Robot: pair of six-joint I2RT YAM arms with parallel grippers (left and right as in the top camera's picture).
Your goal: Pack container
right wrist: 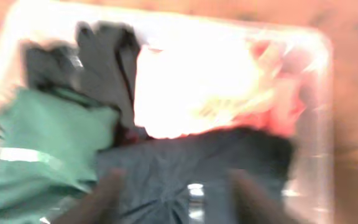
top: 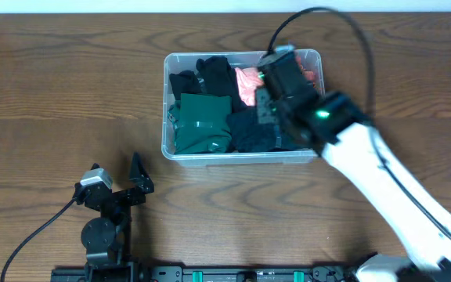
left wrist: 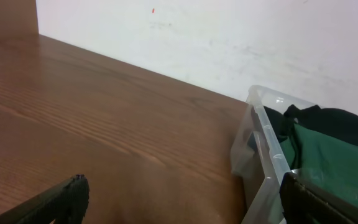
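Observation:
The clear plastic container [top: 165, 117] stands at the table's middle back, holding a green garment [top: 202, 123], black clothes [top: 210, 70], a dark grey garment [top: 250, 129] and a pink-orange one [top: 246, 82]. My right gripper [top: 268, 110] hovers over the container's right half; in the blurred right wrist view its fingers [right wrist: 176, 196] are spread apart above the dark grey garment [right wrist: 185, 162], holding nothing. My left gripper [top: 138, 176] rests open near the front left, empty; its wrist view shows the container's left wall [left wrist: 266, 155] next to its right finger.
The wooden table [top: 61, 102] stretches left of the container. A white wall [left wrist: 229, 31] rises behind the table's far edge. The right arm's black cable [top: 327, 16] loops above the container's back right corner.

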